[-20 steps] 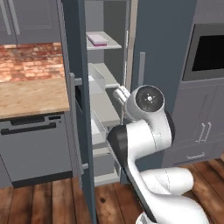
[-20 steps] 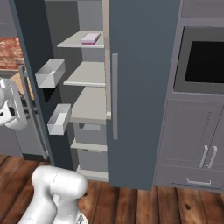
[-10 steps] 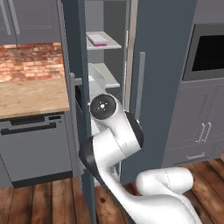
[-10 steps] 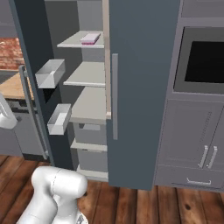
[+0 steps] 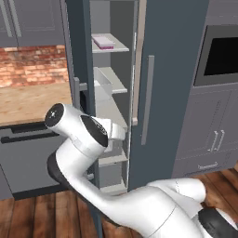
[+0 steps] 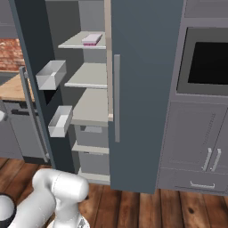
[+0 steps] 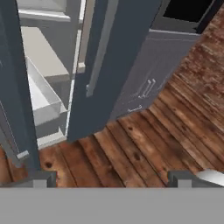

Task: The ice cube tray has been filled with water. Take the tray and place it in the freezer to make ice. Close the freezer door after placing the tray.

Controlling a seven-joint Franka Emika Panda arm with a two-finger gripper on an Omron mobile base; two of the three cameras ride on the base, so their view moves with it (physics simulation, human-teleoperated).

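The ice cube tray, pale with a pink lower edge, lies on the top white shelf inside the freezer. The freezer door stands wide open to the left, with two clear bins on its inner side. My gripper is open and holds nothing. It hangs low and looks down at the wooden floor in front of the freezer. The open door's edge is at its left. My white arm bends across the front of the open compartment.
The neighbouring door is shut, its long grey handle facing me. A built-in oven and grey cabinets stand to the right. A wooden counter with a brick wall lies left of the open door.
My arm has swung left and down, its elbow now in front of the open door's edge. The tray has stayed on its shelf and the door has stayed open.
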